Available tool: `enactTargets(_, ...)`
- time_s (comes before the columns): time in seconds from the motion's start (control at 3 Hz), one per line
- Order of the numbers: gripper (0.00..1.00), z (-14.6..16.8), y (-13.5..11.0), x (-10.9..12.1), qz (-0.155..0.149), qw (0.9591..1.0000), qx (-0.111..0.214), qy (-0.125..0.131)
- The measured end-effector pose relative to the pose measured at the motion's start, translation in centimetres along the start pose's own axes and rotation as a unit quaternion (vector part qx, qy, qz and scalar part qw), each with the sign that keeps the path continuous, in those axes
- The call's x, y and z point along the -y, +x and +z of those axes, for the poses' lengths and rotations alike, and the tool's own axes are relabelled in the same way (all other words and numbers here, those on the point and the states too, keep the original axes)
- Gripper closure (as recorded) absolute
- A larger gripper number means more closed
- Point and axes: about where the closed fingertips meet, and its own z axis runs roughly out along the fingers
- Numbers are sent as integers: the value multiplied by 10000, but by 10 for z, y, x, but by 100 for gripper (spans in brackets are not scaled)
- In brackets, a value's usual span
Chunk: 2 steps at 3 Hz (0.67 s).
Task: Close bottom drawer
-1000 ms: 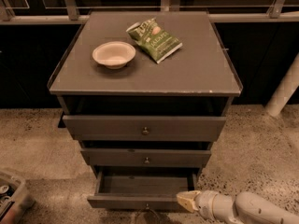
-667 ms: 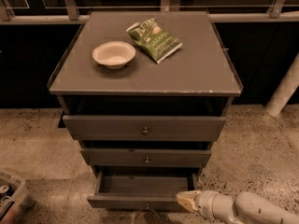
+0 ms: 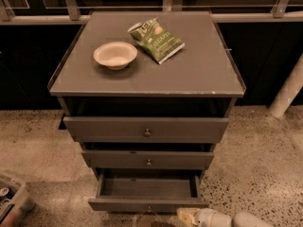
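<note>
The bottom drawer (image 3: 147, 203) is the lowest of three dark grey-brown drawers in the cabinet. It stands pulled out, and its empty inside shows from above. Its small knob sits at the middle of the front panel, at the frame's lower edge. My gripper (image 3: 188, 215) is at the bottom right, just in front of the right end of the drawer's front panel. Its pale yellowish tip points left toward the panel. The white arm runs off to the right.
The middle drawer (image 3: 148, 160) and top drawer (image 3: 147, 129) stick out slightly. A white bowl (image 3: 115, 55) and a green chip bag (image 3: 156, 40) lie on the cabinet top (image 3: 203, 74). A bin (image 3: 12, 200) sits on the floor at the lower left, and a white post (image 3: 289, 89) stands at the right.
My gripper has shifted a little lower in the view, away from the drawer's front panel. The drawer is open as before.
</note>
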Motion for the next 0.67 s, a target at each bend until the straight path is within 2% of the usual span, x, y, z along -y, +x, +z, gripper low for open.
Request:
enactTargets(0.33,100,23,33,19,322,9994,94,73)
enactTargets(0.67,100,46,50,39,482,9987,123,135)
